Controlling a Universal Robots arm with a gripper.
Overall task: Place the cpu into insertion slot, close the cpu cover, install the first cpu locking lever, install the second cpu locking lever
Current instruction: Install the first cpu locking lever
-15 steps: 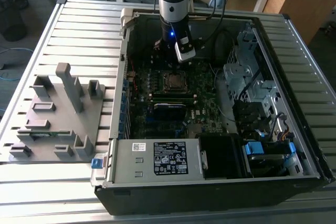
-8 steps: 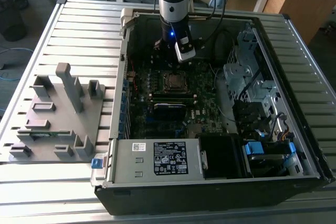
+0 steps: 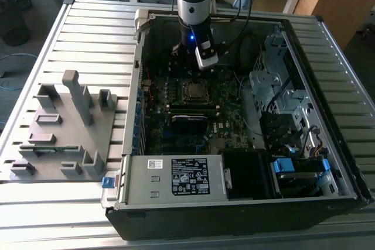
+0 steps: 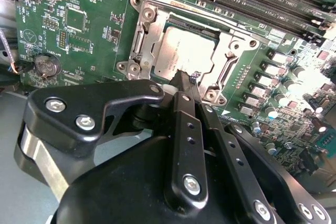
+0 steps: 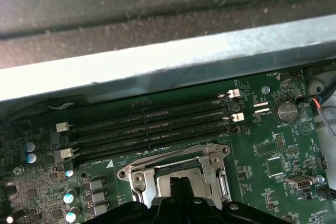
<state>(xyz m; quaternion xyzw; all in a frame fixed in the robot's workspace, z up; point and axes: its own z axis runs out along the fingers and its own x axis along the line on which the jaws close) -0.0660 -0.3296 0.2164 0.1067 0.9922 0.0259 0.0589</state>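
The cpu (image 4: 181, 51), a dull silver square, lies flat in the insertion slot (image 3: 196, 91) on the green motherboard inside the open computer case. The cpu cover (image 4: 143, 36), a silver frame with a square window, lies down around the chip; it also appears in the first wrist view (image 5: 173, 163). A thin metal lever (image 4: 178, 10) runs along one side of the frame. My gripper (image 4: 185, 77) is shut, its black fingertips pressed together with nothing between them, right at the chip's edge. From the exterior view the gripper (image 3: 193, 79) hangs just above the socket.
Long black memory slots (image 5: 152, 124) run beside the socket. A coin battery (image 4: 46, 65) sits on the board. The case walls, a drive cage (image 3: 275, 86) and the power supply (image 3: 176, 177) ring the board. A grey fixture block (image 3: 64, 127) stands on the table at the exterior view's left.
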